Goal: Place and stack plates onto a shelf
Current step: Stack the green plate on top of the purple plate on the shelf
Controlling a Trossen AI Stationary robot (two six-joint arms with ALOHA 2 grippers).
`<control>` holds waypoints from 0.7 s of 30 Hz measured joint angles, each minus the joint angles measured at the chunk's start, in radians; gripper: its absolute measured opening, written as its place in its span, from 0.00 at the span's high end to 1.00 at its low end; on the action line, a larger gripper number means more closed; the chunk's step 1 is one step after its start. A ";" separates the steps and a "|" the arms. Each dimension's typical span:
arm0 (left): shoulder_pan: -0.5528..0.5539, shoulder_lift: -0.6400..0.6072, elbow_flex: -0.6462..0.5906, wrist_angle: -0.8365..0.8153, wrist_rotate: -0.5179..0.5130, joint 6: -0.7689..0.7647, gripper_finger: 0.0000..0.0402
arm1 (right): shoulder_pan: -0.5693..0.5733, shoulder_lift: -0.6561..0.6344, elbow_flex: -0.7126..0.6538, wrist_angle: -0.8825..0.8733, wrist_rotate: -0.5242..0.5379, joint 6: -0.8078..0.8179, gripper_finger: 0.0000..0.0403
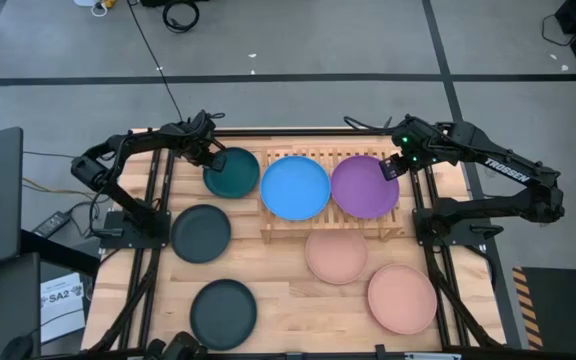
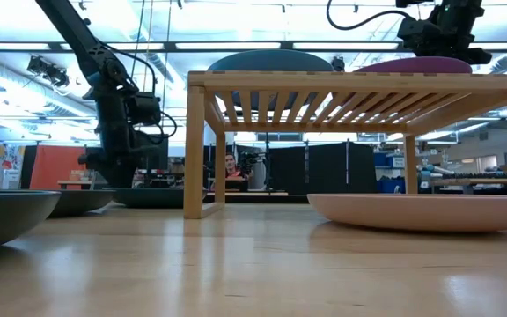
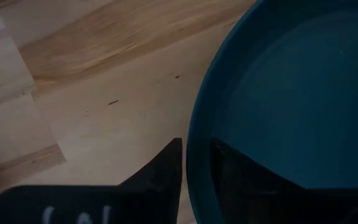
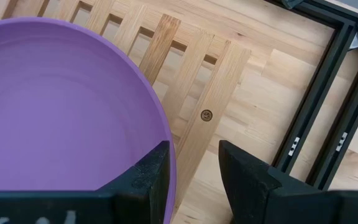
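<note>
A dark teal plate [image 1: 234,173] lies flat on the wooden tabletop, just left of the shelf [image 1: 268,228]. My left gripper [image 1: 211,157] is down at its far-left rim, closing on it. On the shelf's slats sit a bright blue plate [image 1: 295,187] and a purple plate [image 1: 364,186], side by side. My right gripper [image 4: 194,168] stands open above the purple plate's right rim [image 4: 166,134]; that rim and the shelf's slats show between its fingers. My left gripper is closing on the dark teal plate's rim [image 3: 197,149] at the plate's far-left side. One finger [image 3: 235,171] is inside the dish and the other finger [image 3: 163,171] is outside it. The fingers come from above, pointing steeply down. The plate lies on the tabletop.
Two charcoal plates [image 1: 201,233] [image 1: 223,313] lie on the table's left half toward the near edge. Two salmon pink plates [image 1: 336,255] [image 1: 402,298] lie in front of the shelf on the right. Black frame rails [image 4: 328,124] run along the table's right side.
</note>
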 joint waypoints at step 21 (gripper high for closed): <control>0.000 -0.002 0.003 0.050 0.006 -0.004 0.96 | 0.000 0.000 0.000 0.000 0.000 0.000 0.64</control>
